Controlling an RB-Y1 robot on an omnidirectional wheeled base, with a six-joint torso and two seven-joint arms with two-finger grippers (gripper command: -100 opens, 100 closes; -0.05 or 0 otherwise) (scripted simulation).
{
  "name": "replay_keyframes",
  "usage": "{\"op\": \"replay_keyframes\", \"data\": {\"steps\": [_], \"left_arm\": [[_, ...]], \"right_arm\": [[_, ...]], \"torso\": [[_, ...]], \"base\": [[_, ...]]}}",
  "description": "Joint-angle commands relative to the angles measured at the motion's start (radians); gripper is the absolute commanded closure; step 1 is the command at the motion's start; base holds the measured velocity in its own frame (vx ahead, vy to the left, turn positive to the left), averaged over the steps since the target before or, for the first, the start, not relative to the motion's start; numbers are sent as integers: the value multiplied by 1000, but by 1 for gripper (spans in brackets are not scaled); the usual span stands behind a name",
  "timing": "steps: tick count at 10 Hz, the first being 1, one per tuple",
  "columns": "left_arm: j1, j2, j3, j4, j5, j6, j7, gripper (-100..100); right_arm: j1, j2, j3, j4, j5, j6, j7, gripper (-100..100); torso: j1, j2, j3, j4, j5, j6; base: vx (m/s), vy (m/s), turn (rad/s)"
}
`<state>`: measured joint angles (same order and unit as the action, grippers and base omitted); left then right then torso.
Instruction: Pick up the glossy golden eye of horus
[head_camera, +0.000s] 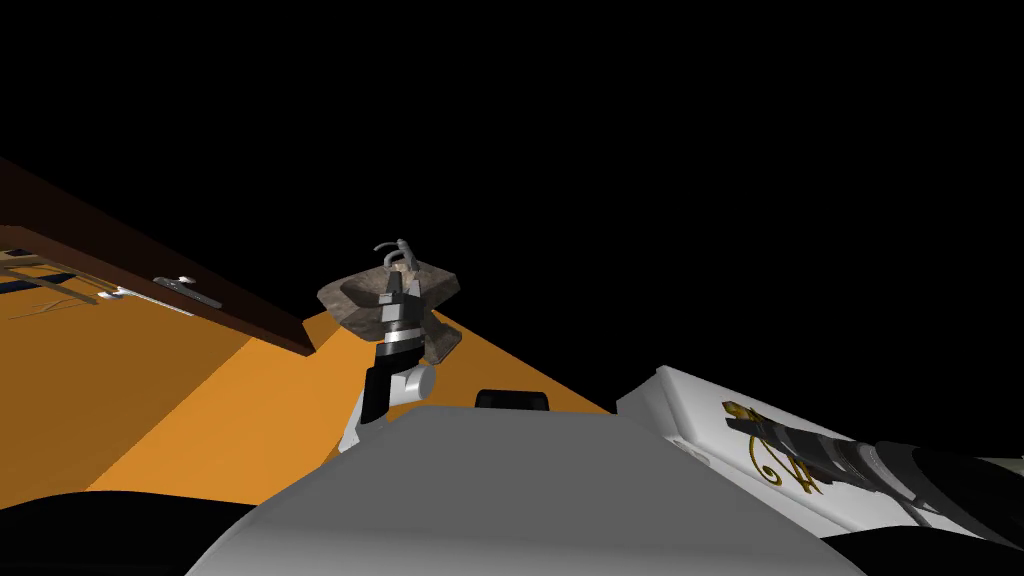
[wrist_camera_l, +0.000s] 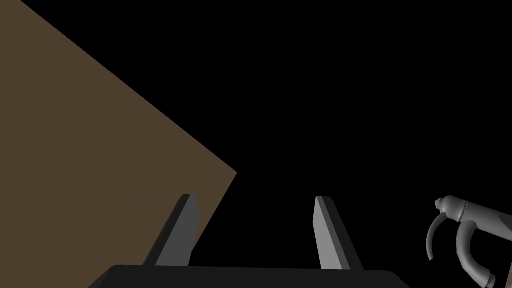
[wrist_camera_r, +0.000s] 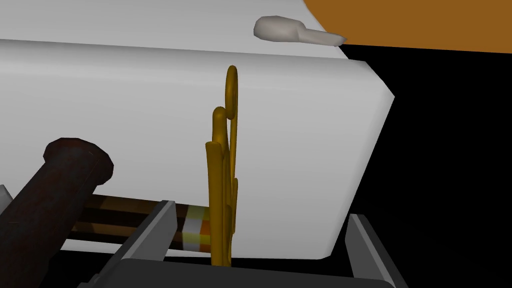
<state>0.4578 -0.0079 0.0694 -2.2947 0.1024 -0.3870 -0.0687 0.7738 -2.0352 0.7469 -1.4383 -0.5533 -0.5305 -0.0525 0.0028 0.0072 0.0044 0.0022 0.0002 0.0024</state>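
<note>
**Right pincer spread around the golden eye, left arm idling by the sink**

The right pincer is reaching over a white slab, and its two fingers are standing wide apart, pinching nothing. The golden eye of horus is sitting between those fingers. From the wrist it is showing edge-on as a thin glossy strip with a curl at its far end, and it appears to be touching neither finger.

In the head view the golden eye of horus is lying on the slab's top, about midway between the two long edges and well back from the far corner. The right arm is covering part of it.

A dark brown cylinder with a flared end is lying just beside the eye. A striped rod with yellow, white and orange bands is running under the cylinder toward the eye. A small pale grey lever-like piece is sitting near the slab's far edge, with orange floor beyond it.

The left pincer is hanging well apart from all this, with its fingers also spread and holding nothing. It is pointing past a flat brown surface, with a grey faucet off to one side. In the head view the left arm is rising in front of a stone sink.
</note>
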Motion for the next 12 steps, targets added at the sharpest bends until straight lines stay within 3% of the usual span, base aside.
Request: {"op": "replay_keyframes", "data": {"steps": [1, 2, 4, 5, 7, 8, 10, 11, 12], "left_arm": [[0, 0, 0, 0, 0, 0, 0, 0], [0, 0, 0, 0, 0, 0, 0, 0], [0, 0, 0, 0, 0, 0, 0, 0], [0, 0, 0, 0, 0, 0, 0, 0], [0, 0, 0, 0, 0, 0, 0, 0], [0, 0, 0, 0, 0, 0, 0, 0], [0, 0, 0, 0, 0, 0, 0, 0], [0, 0, 0, 0, 0, 0, 0, 0], [0, 0, 0, 0, 0, 0, 0, 0]], "right_arm": [[-1, 14, -1, 34, 20, -2, -24, -100], [-2, 56, -13, 71, 60, -30, -67, -100], [-2, 66, -13, 111, 82, -30, -89, -100], [-4, 109, -26, 147, 120, -59, -129, -100], [-4, 118, -26, 187, 145, -59, -154, -100], [-6, 161, -38, 220, 183, -88, -192, -100], [-6, 170, -38, 264, 208, -88, -218, -100], [-7, 213, -50, 298, 240, -116, -254, -100], [-7, 222, -50, 330, 270, -116, -281, -100]], "torso": [[0, 0, 0, 0, 0, 0], [-1, -2, -1, 0, 0, 0], [-1, -2, -1, -1, 0, 0], [-2, -3, -2, -1, 0, 1], [-1, -2, -1, 0, 0, 0], [-1, -3, -2, -1, 0, 0], [0, -2, -1, 0, 0, 0], [-1, -3, -2, -1, 0, 1], [0, -2, -1, -1, 0, -1]], "base": [[-28, 13, -17], [-52, 28, 318], [-48, 14, 59], [-65, 27, 248], [-49, 19, 91], [-62, 34, 242], [-53, 27, 98], [-65, 44, 273], [-65, 40, 160]]}}
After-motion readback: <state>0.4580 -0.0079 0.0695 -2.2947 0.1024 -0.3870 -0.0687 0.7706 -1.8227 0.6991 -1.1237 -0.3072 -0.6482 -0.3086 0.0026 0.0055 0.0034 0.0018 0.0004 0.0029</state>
